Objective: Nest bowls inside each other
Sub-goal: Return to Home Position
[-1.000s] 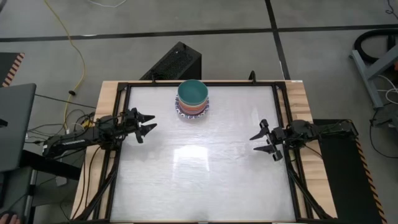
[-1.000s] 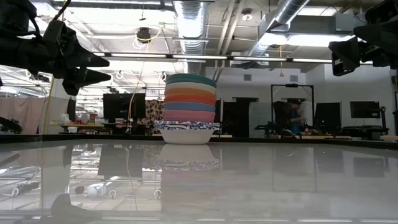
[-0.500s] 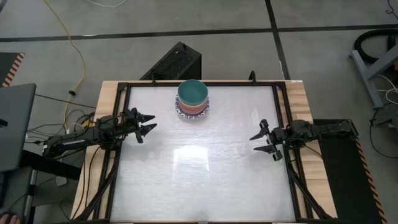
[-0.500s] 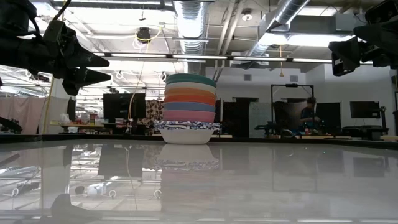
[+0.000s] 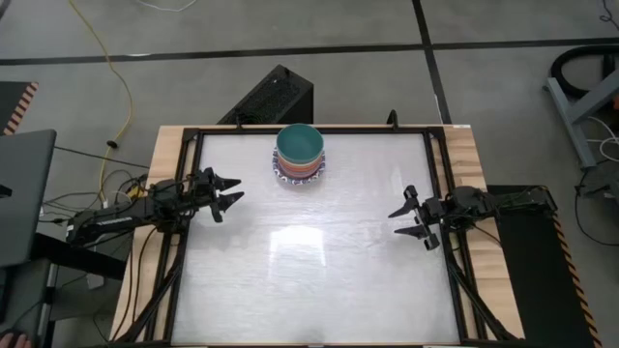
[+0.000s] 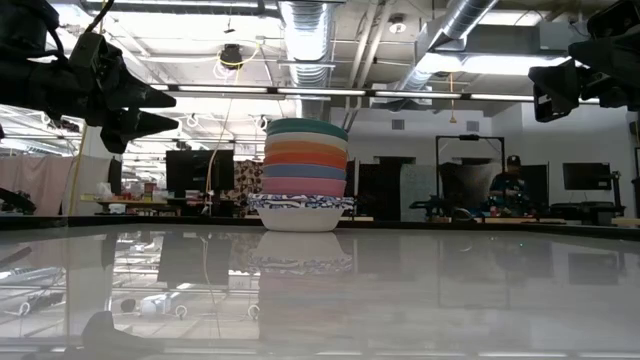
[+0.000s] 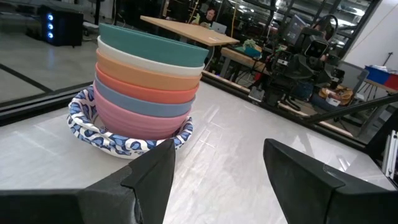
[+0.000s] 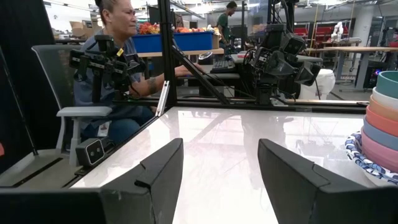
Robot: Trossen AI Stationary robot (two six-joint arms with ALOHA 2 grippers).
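From above, the stack of bowls point(image 5: 299, 155), teal bowl point(image 5: 298, 142) uppermost, sits by the table's point(image 5: 309, 271) back edge, well apart from the left gripper point(image 5: 235, 190) and the right gripper point(image 5: 397, 222), both spread and empty. At table height it stands between the raised grippers. Each wrist view shows parted fingers point(image 7: 149, 180) holding nothing, the stack ahead of the left, only partly seen from the right.

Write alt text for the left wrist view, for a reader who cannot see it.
A stack of nested bowls stands on the glossy white table: green on top, then cream, orange, red, blue and pink, all inside a blue-patterned white bowl. The left gripper, open and empty, faces the stack without touching it.
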